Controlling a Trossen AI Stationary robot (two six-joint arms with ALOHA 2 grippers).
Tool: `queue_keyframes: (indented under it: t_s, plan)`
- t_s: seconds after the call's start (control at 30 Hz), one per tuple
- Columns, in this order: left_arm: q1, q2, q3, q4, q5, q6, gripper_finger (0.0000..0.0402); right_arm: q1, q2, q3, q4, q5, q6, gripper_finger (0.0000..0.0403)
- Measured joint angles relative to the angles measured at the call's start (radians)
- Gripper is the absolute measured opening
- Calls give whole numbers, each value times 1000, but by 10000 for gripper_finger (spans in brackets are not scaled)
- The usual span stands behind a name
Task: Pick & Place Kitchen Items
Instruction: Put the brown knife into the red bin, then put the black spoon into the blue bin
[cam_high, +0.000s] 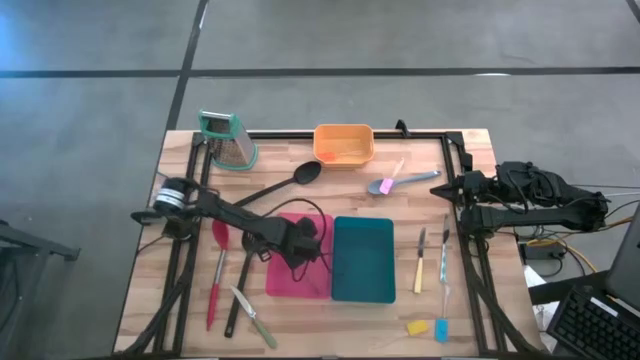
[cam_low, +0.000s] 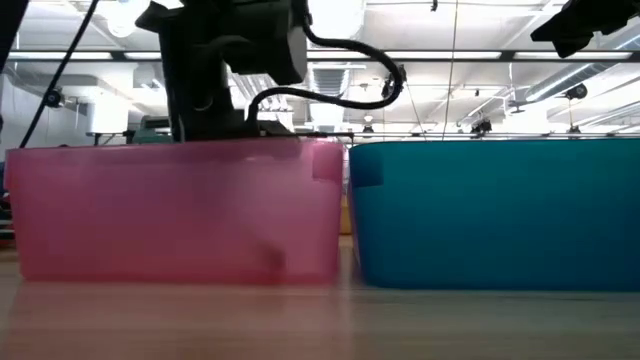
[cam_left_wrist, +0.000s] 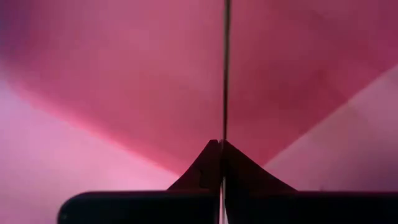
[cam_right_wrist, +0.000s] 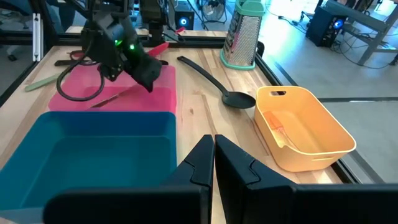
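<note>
Now left gripper (cam_high: 308, 238) is hovering inside pink bin (cam_high: 285, 283), fingers pinching a thin knife (cam_left_wrist: 226, 68); teal bin (cam_high: 362, 260) beside it. Right gripper (cam_right_wrist: 214, 149), fingers closed and empty, is waiting beyond the teal bin.

My high camera hangs above the table (cam_high: 300, 150) and looks straight down on all of it. My low camera sits at table height, close against the pink bin (cam_low: 180, 210) and teal bin (cam_low: 495, 210), facing level into the room behind. My left wrist camera points into the pink bin from very near. My right wrist camera looks across the table over the teal bin, sharing both bins with the high view.
</note>
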Motion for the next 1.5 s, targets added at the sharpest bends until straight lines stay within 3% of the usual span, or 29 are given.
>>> queue_keyframes:
  t_s: [0.2, 0.63, 0.93, 1.3, 1.5]
  plan:
    - [5, 5, 8, 2, 4, 8, 2, 0, 0, 0, 0, 0, 0, 8]
    - [6, 4, 19, 26, -2, -32, 56, 0, 0, 0, 0, 0, 0, 8]
    - [-26, 2, 105, -142, -118, -317, 83, 0, 0, 0, 0, 0, 0, 8]
    - [-55, -15, 261, -426, -111, -631, 81, 0, 0, 0, 0, 0, 0, 8]
    - [-56, -128, 242, -423, -88, -690, 78, 0, 0, 0, 0, 0, 0, 8]
